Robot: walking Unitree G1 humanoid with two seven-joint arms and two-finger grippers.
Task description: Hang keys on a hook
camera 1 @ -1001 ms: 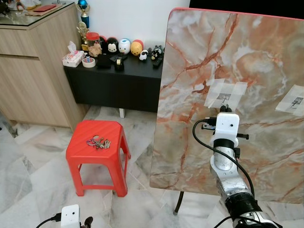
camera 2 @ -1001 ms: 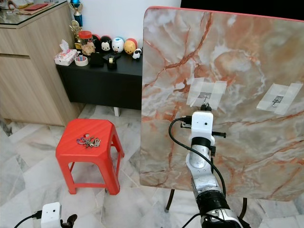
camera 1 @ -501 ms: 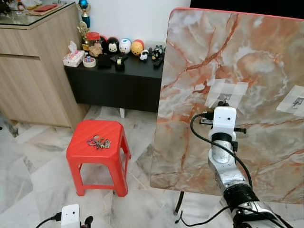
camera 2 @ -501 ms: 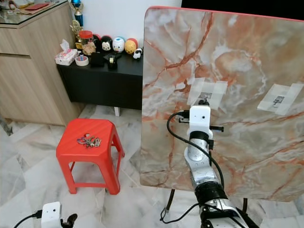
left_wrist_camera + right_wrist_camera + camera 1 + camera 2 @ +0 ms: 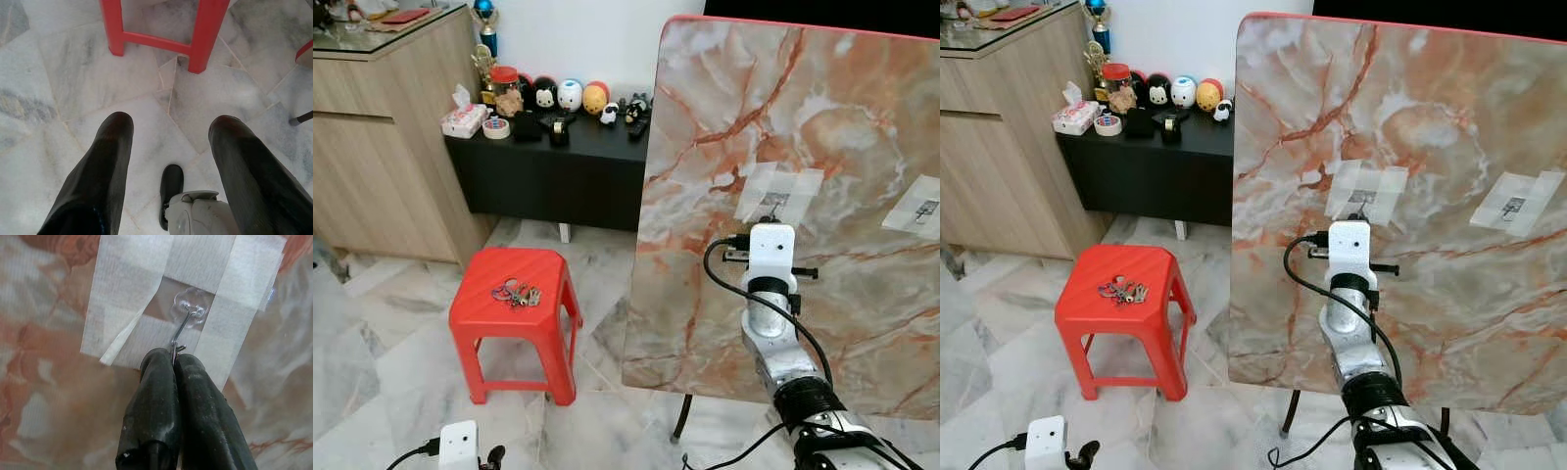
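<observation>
Left gripper [image 5: 166, 147] hangs idle near floor, fingers spread, empty. Keys [image 5: 516, 293] lie on red stool [image 5: 480, 318], untouched. Right gripper [image 5: 175, 361] raised at marble board [image 5: 705, 147], fingers pressed together at wire hook [image 5: 182, 330], pinching its end. I judge pickup not begun; next: go to stool, grasp keys.

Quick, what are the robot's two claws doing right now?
Left gripper: open, empty, low over the marble floor.
Right gripper: shut at the small wire hook taped to the upright marble tabletop.

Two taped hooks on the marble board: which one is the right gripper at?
The left hook, under the wider tape patch nearer the board's middle. The right gripper is shut at its wire tip; the other hook sits by the right edge, untouched.
</observation>
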